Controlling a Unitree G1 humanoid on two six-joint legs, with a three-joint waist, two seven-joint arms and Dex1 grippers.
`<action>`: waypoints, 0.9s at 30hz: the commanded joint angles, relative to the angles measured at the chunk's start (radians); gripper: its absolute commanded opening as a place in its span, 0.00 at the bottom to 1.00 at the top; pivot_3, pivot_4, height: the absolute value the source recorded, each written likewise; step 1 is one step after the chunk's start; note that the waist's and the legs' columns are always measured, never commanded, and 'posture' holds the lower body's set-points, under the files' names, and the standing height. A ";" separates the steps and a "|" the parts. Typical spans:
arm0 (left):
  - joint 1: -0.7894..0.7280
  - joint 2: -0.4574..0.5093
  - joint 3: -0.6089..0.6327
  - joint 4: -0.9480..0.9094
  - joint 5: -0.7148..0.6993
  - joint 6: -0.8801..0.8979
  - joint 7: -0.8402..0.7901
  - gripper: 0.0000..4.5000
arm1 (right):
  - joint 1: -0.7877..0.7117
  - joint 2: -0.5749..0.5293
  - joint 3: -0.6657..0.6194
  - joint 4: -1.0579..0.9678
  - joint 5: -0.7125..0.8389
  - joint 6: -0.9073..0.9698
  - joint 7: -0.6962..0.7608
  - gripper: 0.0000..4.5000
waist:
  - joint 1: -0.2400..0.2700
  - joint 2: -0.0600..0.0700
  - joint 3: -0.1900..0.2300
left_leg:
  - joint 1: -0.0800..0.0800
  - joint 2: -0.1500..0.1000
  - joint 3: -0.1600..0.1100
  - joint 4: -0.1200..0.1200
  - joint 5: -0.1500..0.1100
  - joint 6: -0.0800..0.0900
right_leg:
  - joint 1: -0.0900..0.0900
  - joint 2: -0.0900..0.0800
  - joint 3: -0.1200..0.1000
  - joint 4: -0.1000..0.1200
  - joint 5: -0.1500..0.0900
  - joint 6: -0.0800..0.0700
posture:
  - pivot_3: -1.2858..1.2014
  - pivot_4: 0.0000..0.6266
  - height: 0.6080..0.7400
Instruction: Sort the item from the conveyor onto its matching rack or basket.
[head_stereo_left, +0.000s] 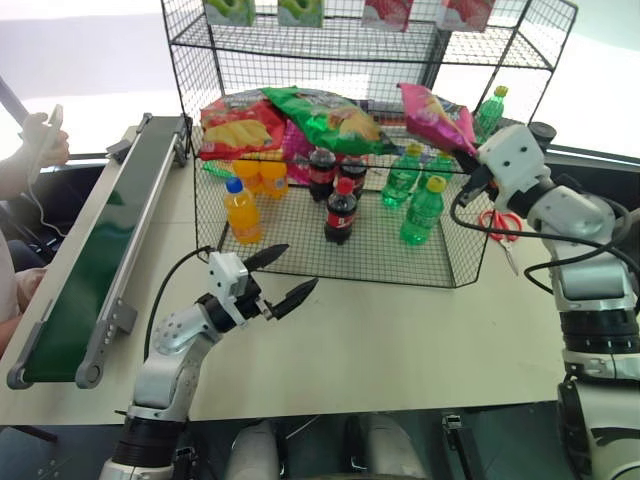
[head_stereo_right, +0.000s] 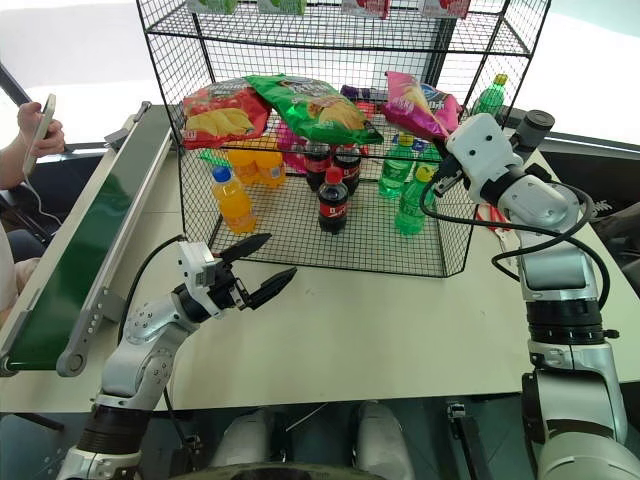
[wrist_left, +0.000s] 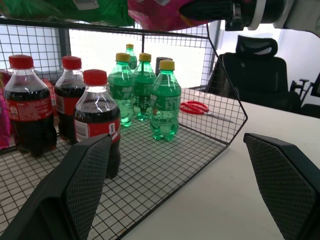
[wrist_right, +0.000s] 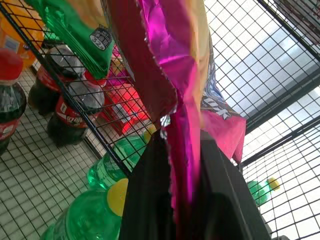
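A: On the far left, what's there?
B: Long narrow dark green conveyor belt with grey metal frame, lying on the white table. A person's hand holds a phone beside its far end.

A: Left gripper?
B: Left gripper hovers over the table in front of the rack, black fingers spread wide, holding nothing.

A: Middle?
B: Tall black wire-grid shelving rack. Bottom tier: orange soda bottles, dark cola bottles, green soda bottles. Tier above: red chip bag, green chip bag.

A: And the item?
B: Glossy magenta-pink chip bag sits at the right end of that chip tier, right gripper clamped shut on its crimped edge.

A: Anything further right?
B: Red-handled scissors on the table beside the rack.
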 joint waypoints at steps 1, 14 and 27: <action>0.004 0.000 -0.018 -0.037 0.007 -0.014 0.003 1.00 | -0.028 -0.055 0.016 0.022 -0.106 -0.109 -0.067 0.01 | 0.000 0.000 0.000 | 0.000 0.000 0.000 0.000 0.000 0.000 | 0.000 0.000 0.000 0.000 0.000 0.000 | 0.52 0.24 0.90; 0.003 0.008 -0.025 -0.048 0.009 -0.014 0.017 1.00 | -0.105 -0.087 0.078 0.183 -0.202 -0.232 -0.111 0.21 | -0.002 0.000 0.000 | 0.000 0.000 0.001 0.000 0.003 -0.004 | 0.000 0.000 0.000 0.000 0.000 0.000 | 0.52 0.24 0.90; 0.008 0.007 -0.037 -0.040 0.009 -0.020 0.019 1.00 | -0.038 -0.101 -0.064 0.038 0.153 0.000 0.151 0.99 | 0.000 0.000 0.000 | 0.000 0.001 0.000 0.000 0.000 0.000 | 0.000 0.000 0.000 0.000 0.000 0.000 | 0.52 0.24 0.90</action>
